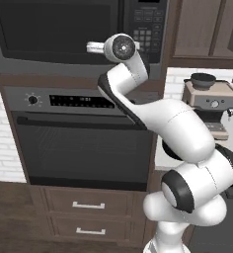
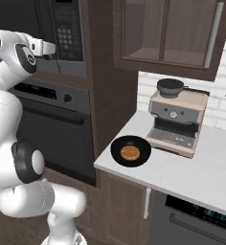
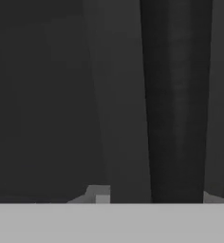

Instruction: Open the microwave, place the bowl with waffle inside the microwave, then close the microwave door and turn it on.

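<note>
We see the white Franka arm (image 1: 173,128) rising from its base in stacked, dark-jointed segments, elbow bent and forearm angled up. The wrist (image 1: 122,48) sits at the top of the reach with its round end cap facing us, and the hand extends sideways from it, level. In the hand view, the gripper (image 3: 154,197) shows as one pale band across the bottom; whether it clasps anything, we cannot tell.

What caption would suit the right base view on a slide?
White arm reaching up to the closed microwave door while the bowl with waffle waits on the counter beside the coffee machine.
</note>
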{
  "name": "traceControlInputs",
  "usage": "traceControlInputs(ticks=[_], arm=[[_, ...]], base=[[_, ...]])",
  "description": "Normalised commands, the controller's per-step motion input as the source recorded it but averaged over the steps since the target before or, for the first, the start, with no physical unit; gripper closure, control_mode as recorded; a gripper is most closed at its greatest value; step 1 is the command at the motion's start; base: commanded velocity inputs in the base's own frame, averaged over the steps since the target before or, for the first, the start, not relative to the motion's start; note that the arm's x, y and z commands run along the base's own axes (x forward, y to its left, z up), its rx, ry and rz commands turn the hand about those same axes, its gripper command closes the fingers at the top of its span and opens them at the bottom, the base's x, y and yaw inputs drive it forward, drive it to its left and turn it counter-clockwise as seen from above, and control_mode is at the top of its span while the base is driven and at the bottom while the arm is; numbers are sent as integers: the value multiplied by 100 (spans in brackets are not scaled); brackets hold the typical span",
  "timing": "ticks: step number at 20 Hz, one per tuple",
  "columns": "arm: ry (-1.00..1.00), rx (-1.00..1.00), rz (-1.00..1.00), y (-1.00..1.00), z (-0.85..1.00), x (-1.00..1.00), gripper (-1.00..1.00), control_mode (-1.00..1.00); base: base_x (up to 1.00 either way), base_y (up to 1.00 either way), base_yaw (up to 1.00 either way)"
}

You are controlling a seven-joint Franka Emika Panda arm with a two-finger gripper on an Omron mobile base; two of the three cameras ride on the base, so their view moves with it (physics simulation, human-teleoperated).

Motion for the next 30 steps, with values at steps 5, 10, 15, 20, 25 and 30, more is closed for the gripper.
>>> traceControlInputs(ticks=[5, 10, 15, 20, 25, 30], arm=[[2, -4, 22, 100, -88, -2, 100, -100], [21, -10, 18, 100, -50, -10, 100, -100], [13, -17, 11, 100, -70, -32, 100, -100], [4, -20, 9, 100, -80, -56, 100, -100], [4, -24, 7, 100, -74, -72, 100, -100], [2, -26, 7, 100, -78, -76, 100, -100]], base=[[0, 0, 0], [0, 0, 0], [0, 0, 0], [0, 0, 0], [0, 0, 0], [0, 0, 0]])
